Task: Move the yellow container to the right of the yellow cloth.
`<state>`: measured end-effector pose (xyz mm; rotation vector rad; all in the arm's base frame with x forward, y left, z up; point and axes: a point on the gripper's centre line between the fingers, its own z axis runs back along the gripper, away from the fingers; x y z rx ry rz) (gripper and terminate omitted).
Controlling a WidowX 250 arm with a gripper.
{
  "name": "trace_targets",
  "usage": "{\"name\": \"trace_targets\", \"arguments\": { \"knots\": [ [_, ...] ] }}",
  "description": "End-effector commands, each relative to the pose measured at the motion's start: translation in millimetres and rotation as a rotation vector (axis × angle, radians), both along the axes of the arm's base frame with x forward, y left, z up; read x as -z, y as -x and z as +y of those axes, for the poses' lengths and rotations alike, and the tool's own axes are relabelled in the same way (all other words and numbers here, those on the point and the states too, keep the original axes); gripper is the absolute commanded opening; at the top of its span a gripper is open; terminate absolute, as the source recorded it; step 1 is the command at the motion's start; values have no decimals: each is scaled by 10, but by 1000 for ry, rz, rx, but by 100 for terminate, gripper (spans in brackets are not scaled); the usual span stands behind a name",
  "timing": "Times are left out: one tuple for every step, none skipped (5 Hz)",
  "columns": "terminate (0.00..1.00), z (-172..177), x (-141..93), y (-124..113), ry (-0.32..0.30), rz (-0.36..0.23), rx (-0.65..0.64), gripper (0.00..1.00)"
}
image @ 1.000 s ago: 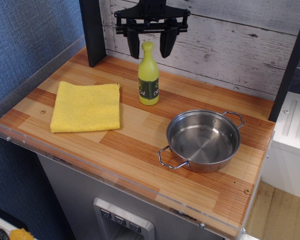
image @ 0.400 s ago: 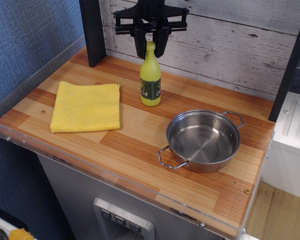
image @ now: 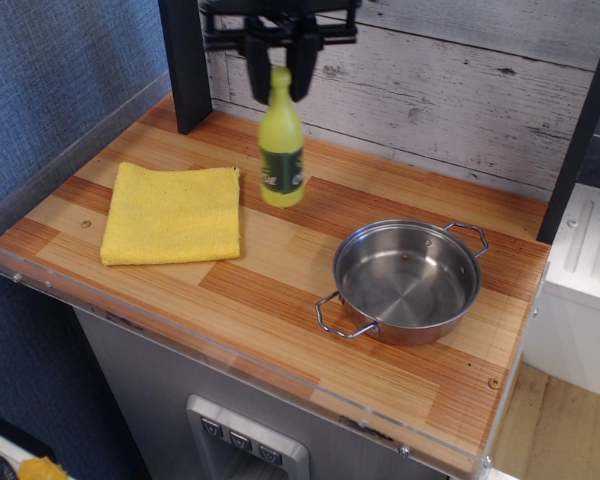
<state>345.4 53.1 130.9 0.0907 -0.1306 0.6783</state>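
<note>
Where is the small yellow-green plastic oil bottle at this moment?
The small yellow-green plastic oil bottle hangs by its neck from the black pincer, near the back of the wooden counter, just right of the folded yellow cloth.

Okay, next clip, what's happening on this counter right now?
A single robot arm's gripper is shut on the cap end of the yellow container, a small oil bottle, which looks blurred and possibly just off the wooden counter. The bottle hangs upright just past the right edge of the yellow cloth, which lies flat on the left side. A steel pan sits empty on the right, untouched. The bottle is already right of the cloth but not yet released.
</note>
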Motion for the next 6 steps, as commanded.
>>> {"name": "trace_targets", "arguments": {
  "knots": [
    [0, -1, -252, 490, 2, -64, -23, 0],
    [0, -43, -172, 679, 12, -51, -10, 0],
    [0, -111, -82, 825, 29, -37, 9, 0],
    [0, -153, 77, 916, 30, -18, 19, 0],
    [0, -158, 122, 976, 30, -9, 25, 0],
    [0, -143, 156, 999, 17, -16, 15, 0]
  ]
}}
